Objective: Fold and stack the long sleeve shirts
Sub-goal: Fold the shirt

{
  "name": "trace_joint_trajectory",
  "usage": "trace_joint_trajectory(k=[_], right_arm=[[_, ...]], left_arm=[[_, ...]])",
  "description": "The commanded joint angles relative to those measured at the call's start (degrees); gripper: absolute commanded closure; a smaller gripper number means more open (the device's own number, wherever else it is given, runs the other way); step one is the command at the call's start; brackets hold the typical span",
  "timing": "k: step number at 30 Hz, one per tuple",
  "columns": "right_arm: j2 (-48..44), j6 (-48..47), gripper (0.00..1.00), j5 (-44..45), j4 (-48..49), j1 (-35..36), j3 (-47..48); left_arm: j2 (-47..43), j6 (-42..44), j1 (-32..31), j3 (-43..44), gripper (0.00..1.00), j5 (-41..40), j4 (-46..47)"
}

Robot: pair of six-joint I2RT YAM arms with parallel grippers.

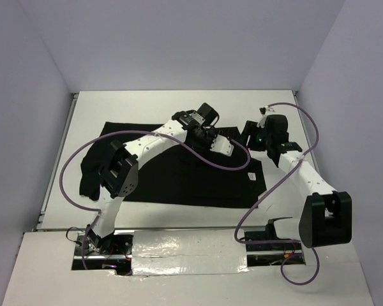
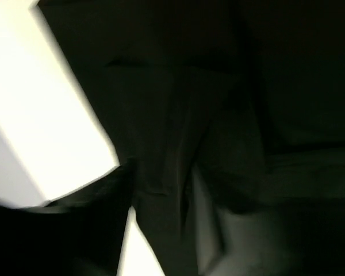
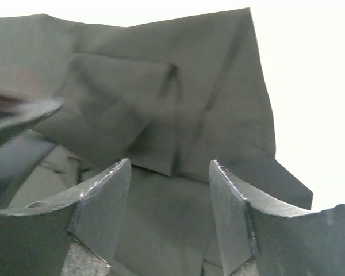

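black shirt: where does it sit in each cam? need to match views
Top external: shirt lies spread mid-table, under both arms.
Left wrist: shirt fills most of the blurred frame, centre and right.
Right wrist: shirt fills left and centre, beyond the open right gripper.
Shared landmark: the white table borders the shirt in every view, at left in left wrist and at right in right wrist.

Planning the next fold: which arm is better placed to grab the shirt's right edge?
Right. The right gripper is open, well above the shirt at that edge, fabric just ahead of its fingers. The left gripper sits further in, its own view blurred dark.
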Motion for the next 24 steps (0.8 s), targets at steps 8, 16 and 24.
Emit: trace_joint_trajectory(k=[8, 16, 24], right_arm=[[1.36, 8.52, 0.39, -1.07, -1.15, -1.44, -0.98], [10.38, 13.62, 0.57, -8.79, 6.24, 5.77, 2.78], [29.82, 11.96, 0.46, -6.18, -2.19, 5.86, 21.93]], left_arm=[[-1.94, -0.63, -1.61, 7.99, 0.01, 12.9, -26.88], [-5.54, -39.17, 13.85, 8.01, 0.38, 20.36, -10.64], [-5.19, -51.53, 26.08, 0.27, 0.38, 21.25, 0.71]])
